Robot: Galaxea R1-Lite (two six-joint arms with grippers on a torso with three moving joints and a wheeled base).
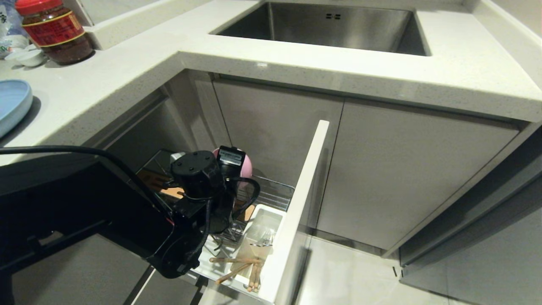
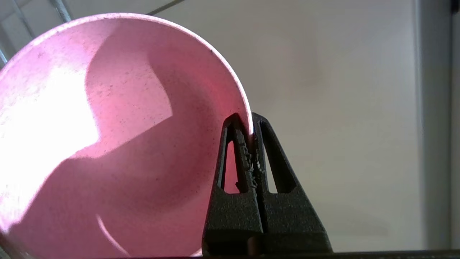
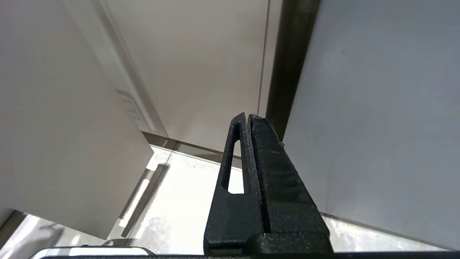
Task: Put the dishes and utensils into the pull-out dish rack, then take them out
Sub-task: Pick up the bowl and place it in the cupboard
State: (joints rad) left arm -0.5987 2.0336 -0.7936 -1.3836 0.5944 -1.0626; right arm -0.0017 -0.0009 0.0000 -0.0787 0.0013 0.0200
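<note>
My left gripper (image 2: 250,120) is shut on the rim of the pink bowl (image 2: 118,136), one finger inside and one outside. In the head view the left arm hangs over the pull-out dish rack (image 1: 271,192), and the pink bowl (image 1: 247,167) peeks out behind the wrist, above the wire basket. Wooden chopsticks (image 1: 239,267) and silver cutlery (image 1: 264,239) lie in the rack's white utensil bin (image 1: 277,216). The light-blue plate (image 1: 12,103) rests on the counter at far left. My right gripper (image 3: 248,117) is shut and empty, parked low over the floor, outside the head view.
The rack's white cabinet front (image 1: 305,190) stands open to the right of the basket. A red-lidded jar (image 1: 57,29) and small white dishes (image 1: 29,57) sit on the counter at back left. The steel sink (image 1: 330,25) lies behind the counter edge.
</note>
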